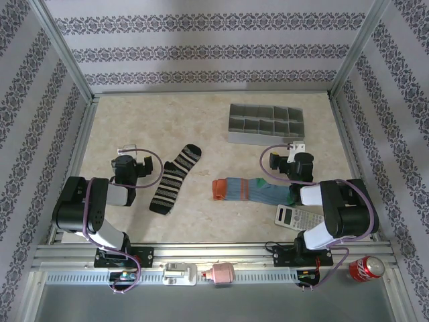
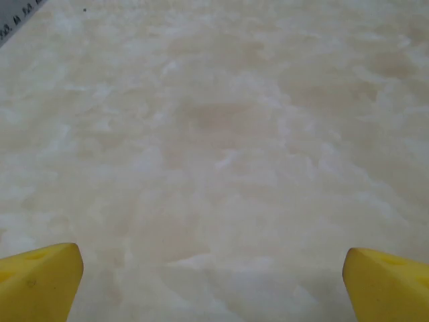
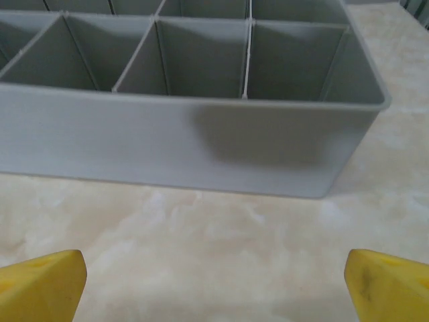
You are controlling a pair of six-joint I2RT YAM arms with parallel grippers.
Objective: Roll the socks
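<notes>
Both arms moving slowly, nothing in hand.

Left claw [image 2: 213,283]: spread wide, yellow fingers [image 2: 40,282] at the two bottom corners of its wrist view, bare marbled tabletop [image 2: 214,134] between and ahead of them. In the top view it sits at the left of the tabletop, pointing far, just left of the black striped sock [image 1: 175,178] and not touching it.

Right claw [image 3: 214,285]: also spread wide, pinching nothing. It faces the near wall of the grey divided tray [image 3: 201,147], with a strip of bare tabletop between the fingertips and the wall. Tray compartments in view look empty.

Socks, top view:
- Black striped sock: flat, unrolled, lying diagonally near the middle of the tabletop, one end near-left and the other far-right. Can't tell which end is the cuff.
- Blue-teal sock [image 1: 251,190]: flat, unrolled, lying roughly left to right, to the right of the black one and apart from it. Orange cuff at the left end, green toe end at the right, running under the right arm.

Grey calculator [image 1: 298,217] lies just near-right of the toe end, partly covered by the right arm. The tray sits far right. Red soda can [image 1: 365,268] stands on the frame rail at the near-right corner, off the tabletop.
</notes>
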